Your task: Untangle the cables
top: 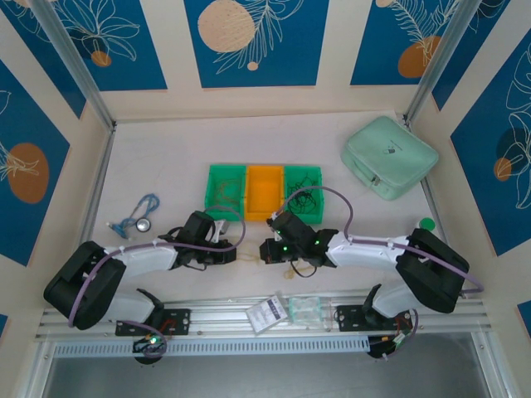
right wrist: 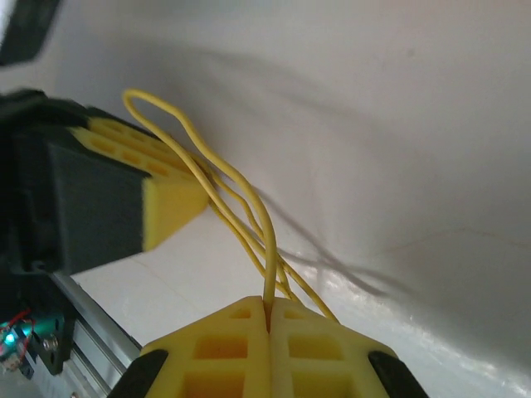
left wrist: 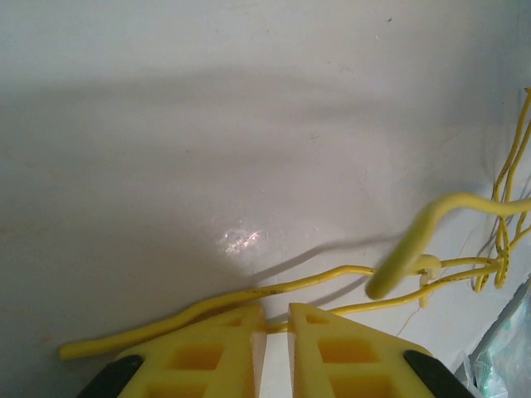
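Several yellow cables (right wrist: 269, 265) are strung between the two grippers, low over the table (top: 166, 157) near its front edge and roughly in the middle, so I'd call this mid-job at best. The right gripper (right wrist: 270, 311) is clamped fully together on one strand, which runs straight into the seam between its pads. A couple more strands slip past just beside it toward the left gripper (left wrist: 276, 313). That one has its jaws nearly together with a thin slit showing, and a strand crosses right at its tips, but honestly I can't tell if it's pinching the wire or the wire just lies under them. In the left wrist view the strands bunch into a little knot off to the right, so the yellow ones aren't separated yet. Further back sits a three-part tray (top: 209, 191), green ends and orange middle, with thin dark wires in the right green end and thin tan ones in the left. That looks like already-sorted stuff to me, though it's too small to be sure. Also around: a mint case (top: 390, 156) far right, a blue cord with a metal disc (top: 144, 224) on the left, and some packets (top: 270, 313) on the near rail. None of that gets in the way. The real squeeze is the grippers sitting almost nose to nose, so there's little slack to pull.
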